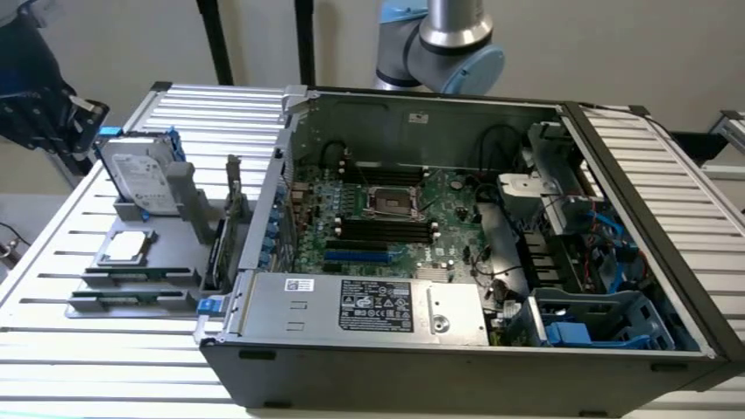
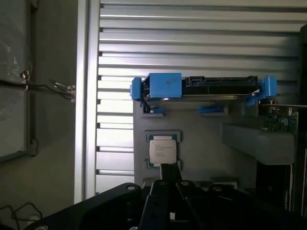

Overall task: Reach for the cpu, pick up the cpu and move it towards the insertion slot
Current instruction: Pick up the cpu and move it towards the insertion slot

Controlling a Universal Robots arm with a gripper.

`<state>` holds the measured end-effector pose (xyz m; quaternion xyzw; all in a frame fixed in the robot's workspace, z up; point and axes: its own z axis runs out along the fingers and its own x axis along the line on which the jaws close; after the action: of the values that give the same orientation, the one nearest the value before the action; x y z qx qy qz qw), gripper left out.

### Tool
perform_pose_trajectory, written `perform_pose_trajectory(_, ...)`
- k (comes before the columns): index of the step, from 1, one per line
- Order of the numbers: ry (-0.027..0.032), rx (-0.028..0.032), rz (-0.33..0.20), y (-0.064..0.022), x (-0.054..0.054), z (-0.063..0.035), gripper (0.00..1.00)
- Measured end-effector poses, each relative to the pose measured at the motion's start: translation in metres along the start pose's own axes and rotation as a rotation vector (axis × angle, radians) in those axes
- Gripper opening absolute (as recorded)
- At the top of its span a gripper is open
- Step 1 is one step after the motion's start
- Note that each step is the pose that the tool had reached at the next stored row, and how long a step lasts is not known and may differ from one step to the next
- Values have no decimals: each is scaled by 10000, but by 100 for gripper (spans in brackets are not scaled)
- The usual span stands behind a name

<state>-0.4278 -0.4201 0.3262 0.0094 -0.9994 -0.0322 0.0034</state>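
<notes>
Wrist view is showing the claw (image 2: pixel 169 175) hovering just short of the cpu (image 2: pixel 161 151), which is lying flat in its grey holder (image 2: pixel 201 153), apparently ungrasped; how wide the claw is standing I cannot tell; in the exterior view the cpu (image 1: pixel 126 247) is sitting at nine o'clock of the insertion slot (image 1: pixel 390 202), well apart; reaching well, I'm judging, is meaning squaring to the cpu's edges and staying level; the claw's dark body is hiding the grey holder's near edge.
</notes>
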Motion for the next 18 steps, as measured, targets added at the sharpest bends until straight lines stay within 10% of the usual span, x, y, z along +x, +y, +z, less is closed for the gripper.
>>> perform_pose_trajectory(9,19,11,-7,-20,14,5,12)
perform_pose_trajectory(18,19,11,-6,-20,14,5,47)
